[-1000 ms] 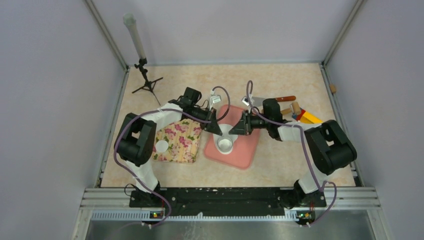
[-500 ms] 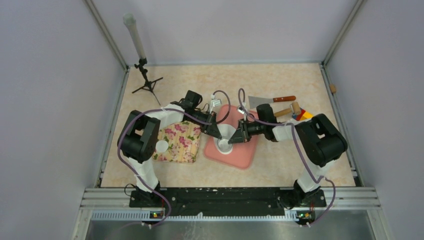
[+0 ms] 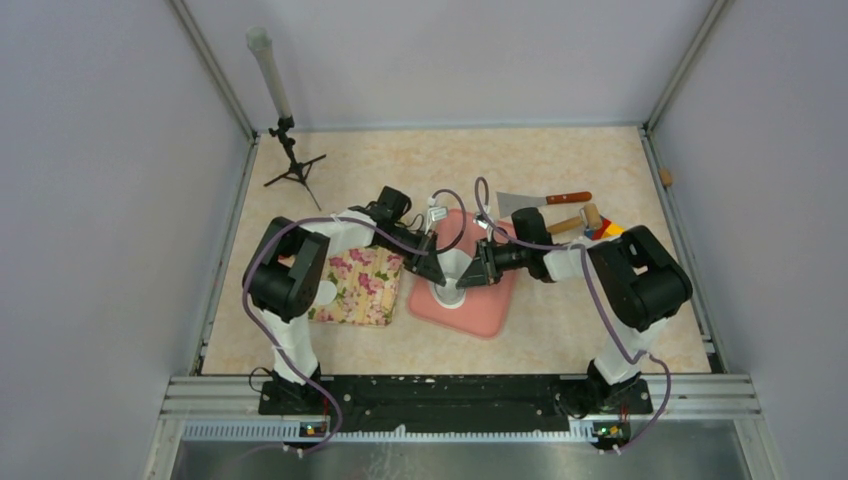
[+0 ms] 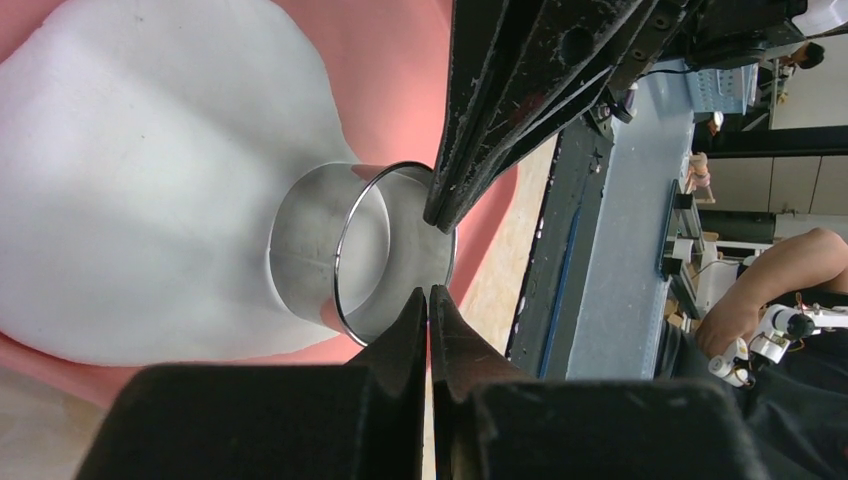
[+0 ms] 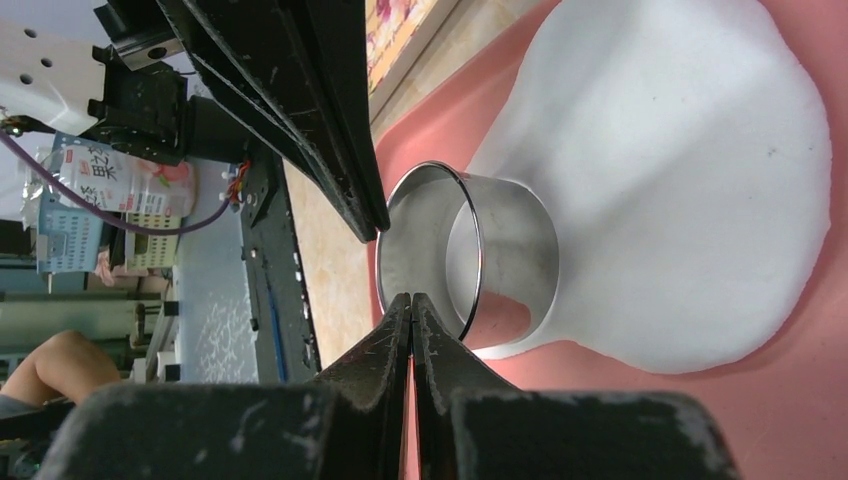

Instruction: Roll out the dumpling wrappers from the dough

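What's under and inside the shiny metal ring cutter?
The shiny metal ring cutter stands on the flat white dough sheet, on a pink board; dough shows inside. Any cut beneath its rim is covered.

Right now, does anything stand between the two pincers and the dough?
Yes, the metal ring cutter. It stands on the dough, and the left pincer and the right pincer, both shut, are at its upper rim from opposite sides. Nothing else visible intervenes.
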`<state>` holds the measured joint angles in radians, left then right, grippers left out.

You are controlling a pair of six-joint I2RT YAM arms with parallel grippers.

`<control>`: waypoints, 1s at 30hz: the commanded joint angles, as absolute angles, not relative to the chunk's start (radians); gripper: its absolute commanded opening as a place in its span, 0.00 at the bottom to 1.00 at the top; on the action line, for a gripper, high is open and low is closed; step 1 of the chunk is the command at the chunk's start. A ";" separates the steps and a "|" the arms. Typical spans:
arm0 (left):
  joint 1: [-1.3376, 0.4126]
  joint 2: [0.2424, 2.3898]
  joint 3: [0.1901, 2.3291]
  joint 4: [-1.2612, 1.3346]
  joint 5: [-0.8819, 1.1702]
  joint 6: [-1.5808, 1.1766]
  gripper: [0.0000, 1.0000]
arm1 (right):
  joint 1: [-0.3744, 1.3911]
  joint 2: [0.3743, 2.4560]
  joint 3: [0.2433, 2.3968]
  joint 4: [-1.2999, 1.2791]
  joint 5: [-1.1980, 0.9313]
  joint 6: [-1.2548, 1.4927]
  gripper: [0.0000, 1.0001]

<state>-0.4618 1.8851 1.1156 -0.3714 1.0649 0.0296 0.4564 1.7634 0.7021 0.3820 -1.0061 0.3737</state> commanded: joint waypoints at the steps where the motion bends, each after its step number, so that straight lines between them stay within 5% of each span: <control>1: -0.468 1.900 1.127 -0.371 1.064 0.055 0.00 | 0.467 1.781 0.741 0.399 -1.022 0.342 0.00; 30: -0.477 1.970 1.131 -0.360 0.946 0.010 0.00 | 0.449 1.862 0.770 0.272 -0.970 0.269 0.00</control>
